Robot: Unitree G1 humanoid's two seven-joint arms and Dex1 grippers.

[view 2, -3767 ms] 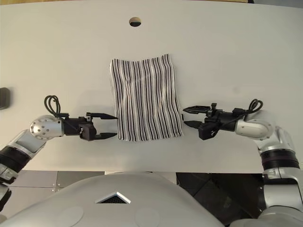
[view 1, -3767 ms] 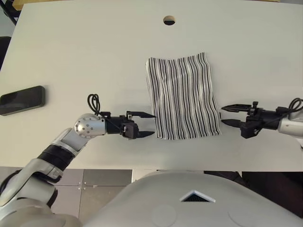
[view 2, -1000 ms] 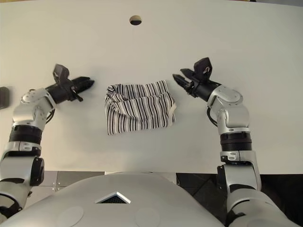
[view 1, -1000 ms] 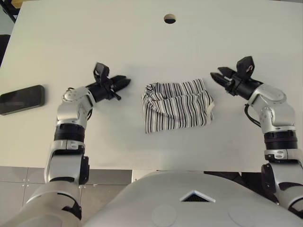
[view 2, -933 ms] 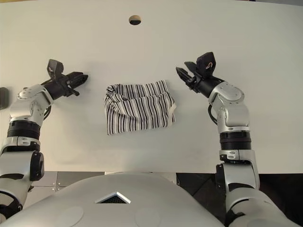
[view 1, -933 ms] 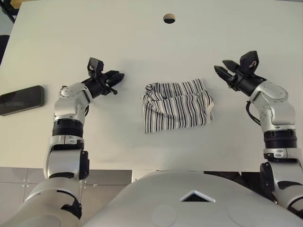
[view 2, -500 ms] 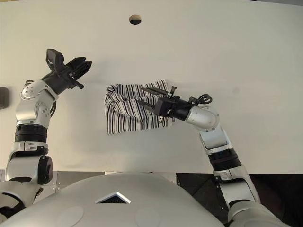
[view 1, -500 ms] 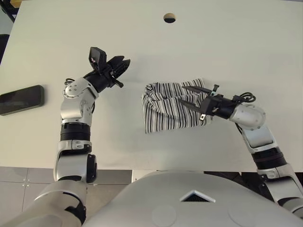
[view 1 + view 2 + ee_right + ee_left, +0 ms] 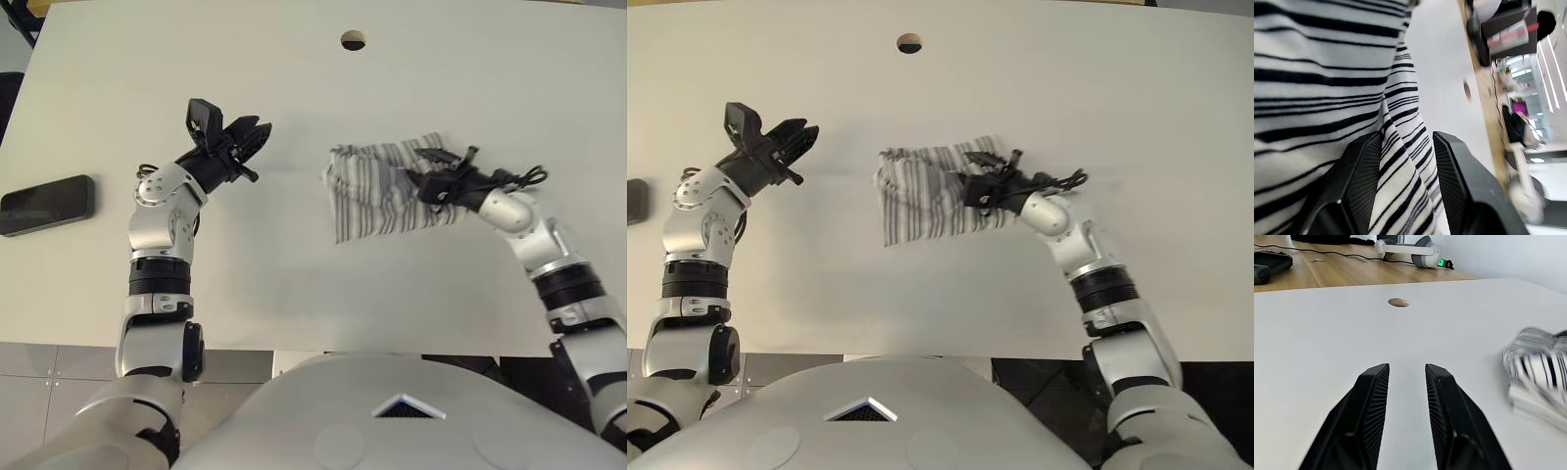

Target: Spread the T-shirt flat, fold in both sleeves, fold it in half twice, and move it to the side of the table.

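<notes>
Left eye view, nearest first: the white table (image 9: 294, 284) runs bare along its near edge. A dark phone (image 9: 46, 205) lies flat close to the table's left edge, well apart from everything else.

Farther in, right of the table's middle, sits the T-shirt (image 9: 377, 191), black-and-white striped and folded into a small thick bundle. Its folded layers bulge on the left end. Whether it rests on the surface or hangs just above it cannot be told. The right gripper (image 9: 423, 168) reaches in from the robot's right and lies across the bundle's right end. In the right wrist view its two black fingers (image 9: 1364, 171) stand one on each side of a ridge of striped cloth, clamped on that fold of the T-shirt (image 9: 1327, 58).

About level with it, over the left half of the table, the left gripper (image 9: 253, 137) is held up above the surface, pointing toward the far right. The left wrist view shows its fingers (image 9: 1374, 401) apart, with bare tabletop in the gap, and the T-shirt (image 9: 1540, 367) lies well off to one side.

Near the far edge is a round hole (image 9: 353, 40) in the tabletop. Beyond the table, the left wrist view shows a wooden desk (image 9: 1327, 274) with a white headset (image 9: 1410, 246) on it.
</notes>
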